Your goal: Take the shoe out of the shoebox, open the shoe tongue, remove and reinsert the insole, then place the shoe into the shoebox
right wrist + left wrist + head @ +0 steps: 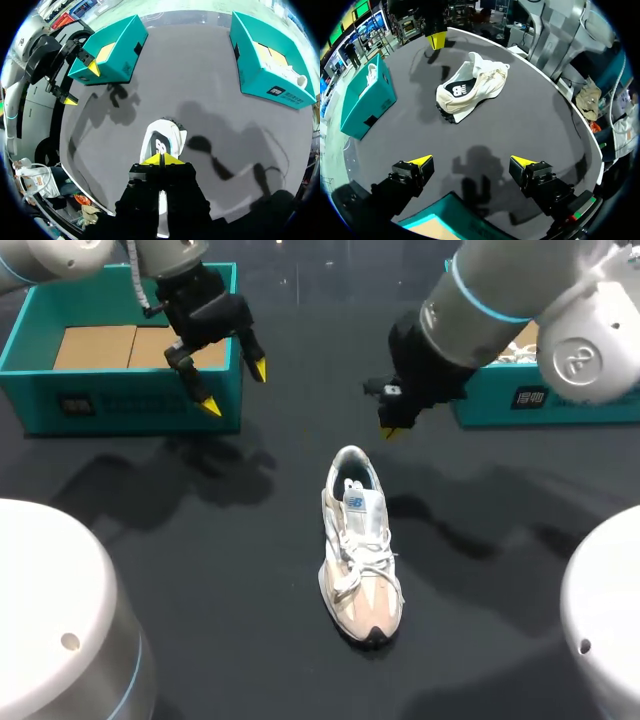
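Currently: sneaker (360,560) upright on the table (200,540) between left shoebox (120,400) and right shoebox (520,400), evidently out for tongue work; right gripper (392,430) pinched closed, empty, near its heel; left gripper (234,387) spread wide, idle.

Before you, cream-and-beige sneaker (358,550) with white laces (362,558), pale pink toe panel and dark toe tip, teal left shoebox (120,400) lined with tan cardboard (95,347), teal right shoebox (490,405), black table (200,570), your black left gripper (234,387) and right gripper (390,430) tipped bright yellow.
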